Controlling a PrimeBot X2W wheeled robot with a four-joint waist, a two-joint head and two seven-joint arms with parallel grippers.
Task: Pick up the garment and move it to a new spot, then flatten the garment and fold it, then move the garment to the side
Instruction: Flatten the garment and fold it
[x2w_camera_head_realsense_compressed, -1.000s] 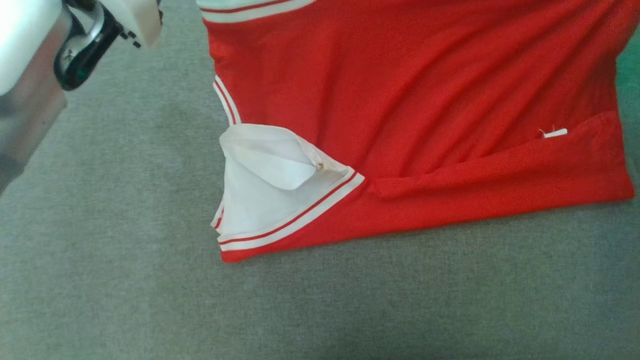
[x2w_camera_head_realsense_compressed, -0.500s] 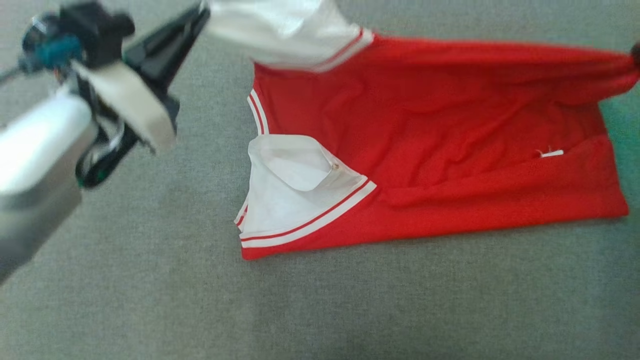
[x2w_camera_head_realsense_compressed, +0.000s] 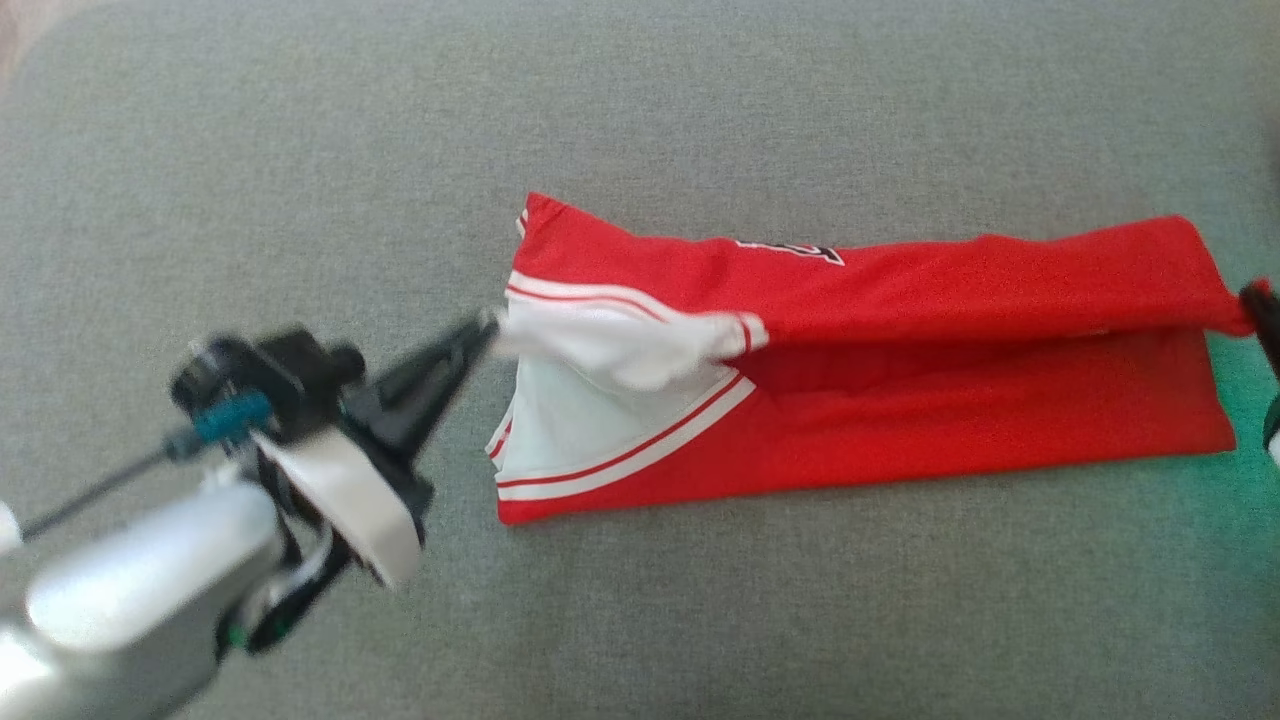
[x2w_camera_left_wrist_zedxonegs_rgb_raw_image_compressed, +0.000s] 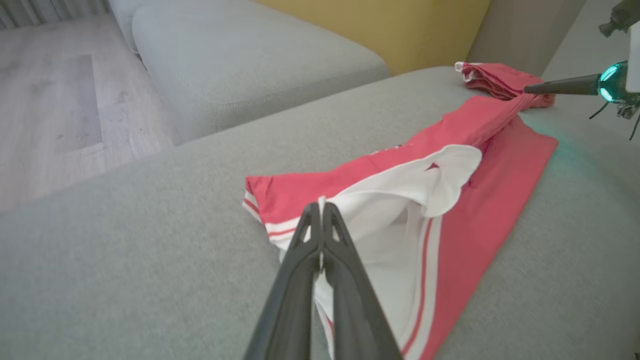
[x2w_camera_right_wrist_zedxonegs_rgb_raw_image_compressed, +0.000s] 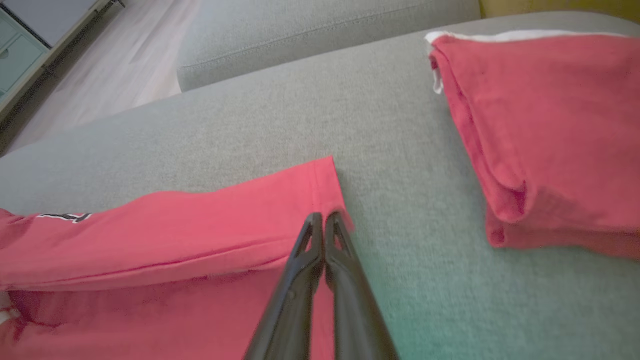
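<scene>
Red garment (x2w_camera_head_realsense_compressed: 900, 420) doubled over on the grey cushion (x2w_camera_head_realsense_compressed: 700, 620), pinched at both ends

Left gripper (x2w_camera_head_realsense_compressed: 488, 328) is clamped on the white trim, right gripper (x2w_camera_right_wrist_zedxonegs_rgb_raw_image_compressed: 322, 216) is clamped on the hem corner, and another folded red piece (x2w_camera_right_wrist_zedxonegs_rgb_raw_image_compressed: 550, 125) sits farther back.

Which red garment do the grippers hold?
The long jersey, pinched by the left gripper and right gripper; the folded garment lies apart.

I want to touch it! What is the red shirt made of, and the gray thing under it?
The red shirt looks like soft, matte knit cloth: it creases and sags where it is lifted. The gray cushion seems to be matte woven fabric: a fine speckled weave shows, though the fibre is unclear.
</scene>
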